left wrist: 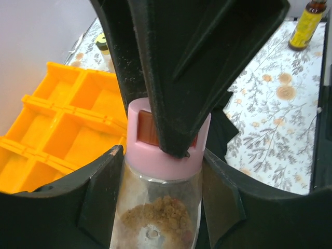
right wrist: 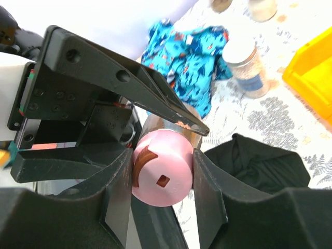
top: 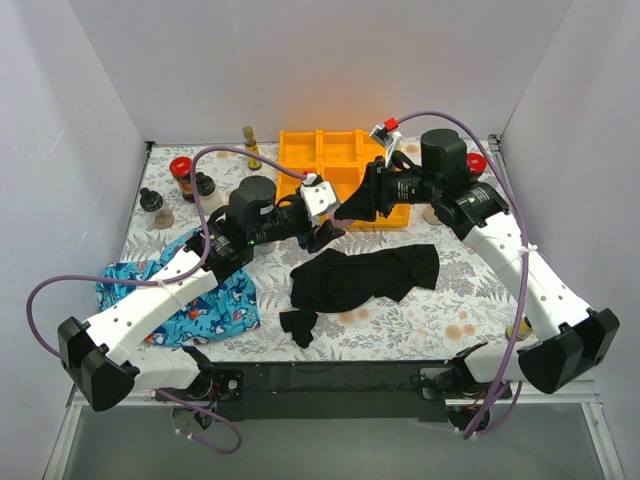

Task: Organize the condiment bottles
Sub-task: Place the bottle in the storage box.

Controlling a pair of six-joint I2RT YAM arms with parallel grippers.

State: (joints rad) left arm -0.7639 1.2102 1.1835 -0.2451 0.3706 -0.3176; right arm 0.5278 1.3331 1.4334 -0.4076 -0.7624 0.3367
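Handing a jar from one arm to the other is judged to be the step in hand. The pink-lidded jar (left wrist: 165, 161) is held in the middle of the table, just in front of the orange tray (top: 300, 150) and above the edge of a black cloth (top: 360, 275). The left gripper (left wrist: 162, 171) is closed on the clear body of the jar, one finger pressed to each side. The right gripper (right wrist: 162, 155) is closed around the pink lid from the opposite end, with both fingers touching it. From above the jar is hidden by the two grippers, so it cannot be told for certain whether it is lifted clear of the table, though it seems to be.

None of the tray's visible compartments has been filled. Other bottles are left standing apart, among them a red-lidded jar (top: 181, 168) and a slim amber bottle (top: 250, 143) at the far left.

For the next move, one grip must be released before the other arm draws away, otherwise the jar would be pulled between them. It should then be kept upright, carried over a free compartment and lowered in.
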